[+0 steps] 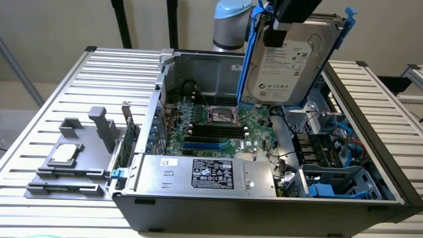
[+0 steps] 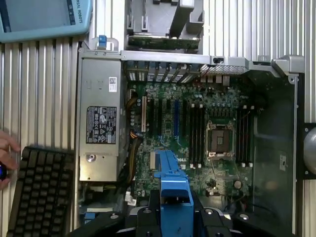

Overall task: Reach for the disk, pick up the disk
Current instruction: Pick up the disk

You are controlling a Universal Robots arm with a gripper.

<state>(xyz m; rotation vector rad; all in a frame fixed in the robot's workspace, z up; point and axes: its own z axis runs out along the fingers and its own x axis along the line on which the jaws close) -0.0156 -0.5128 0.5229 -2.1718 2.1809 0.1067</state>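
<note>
Blue plastic frames the disk (image 1: 289, 67), a flat silver-grey rectangle with a white printed label, hanging tilted on edge above the open computer case (image 1: 264, 208). The gripper (image 1: 286, 22) clamps its upper edge, jaws narrowed onto it; the arm's pale blue joint sits behind. In the wrist view the gripper (image 2: 174, 210) pinches the glossy blue bracket, whose far end sticks out beyond the black fingers (image 2: 148, 217). Beneath the disk lies the green motherboard (image 1: 218, 131), ribbed with dark memory slots around a square socket. At the case's near wall sits the grey metal box (image 1: 205, 174) with a black-and-white sticker. Outside the case, on the slatted metal table (image 1: 66, 89), a grey holder (image 1: 69, 161) carries a small square chip. A hand (image 2: 6, 153) rests by a black keyboard (image 2: 39, 190), partly cropped.
</note>
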